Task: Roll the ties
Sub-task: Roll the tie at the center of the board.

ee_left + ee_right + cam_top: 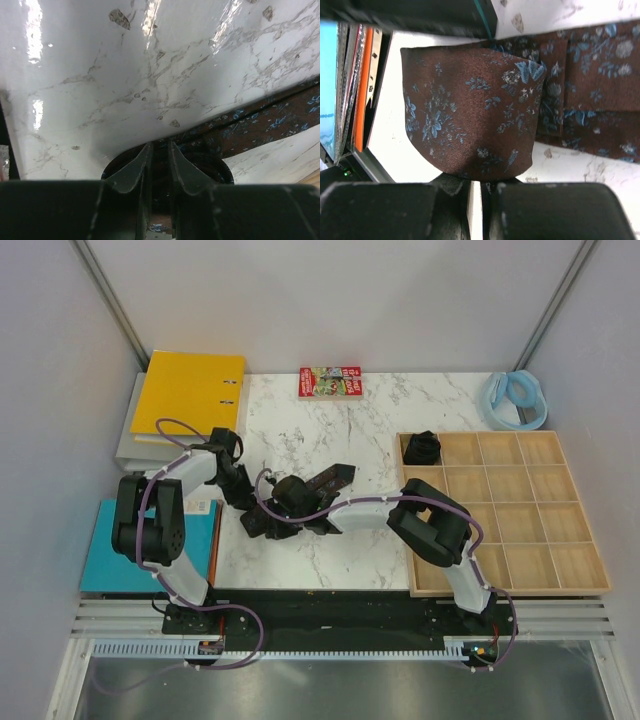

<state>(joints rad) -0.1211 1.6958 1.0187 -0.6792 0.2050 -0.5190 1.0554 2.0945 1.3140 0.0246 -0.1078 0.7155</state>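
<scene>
A dark brown tie with a blue flower pattern lies in the middle of the marble table, its free strip (pixel 333 478) running up and right. My left gripper (pixel 248 512) is shut on this tie's coiled end; in the left wrist view its fingers (pixel 137 167) stand close together with fabric between them, and the strip (pixel 260 125) trails to the right. My right gripper (pixel 283 520) meets it from the right. In the right wrist view a broad fold of the tie (pixel 470 110) sits at the nearly closed fingertips (pixel 451 184). A second tie, rolled into a coil (pixel 422 447), sits in the tray's far-left compartment.
A wooden compartment tray (pixel 520 540) is on the right. A pale blue looped band (pixel 515 398) is at the back right. A yellow binder (pixel 190 395) and a teal book (pixel 110 550) lie on the left, and a small red book (pixel 330 381) at the back.
</scene>
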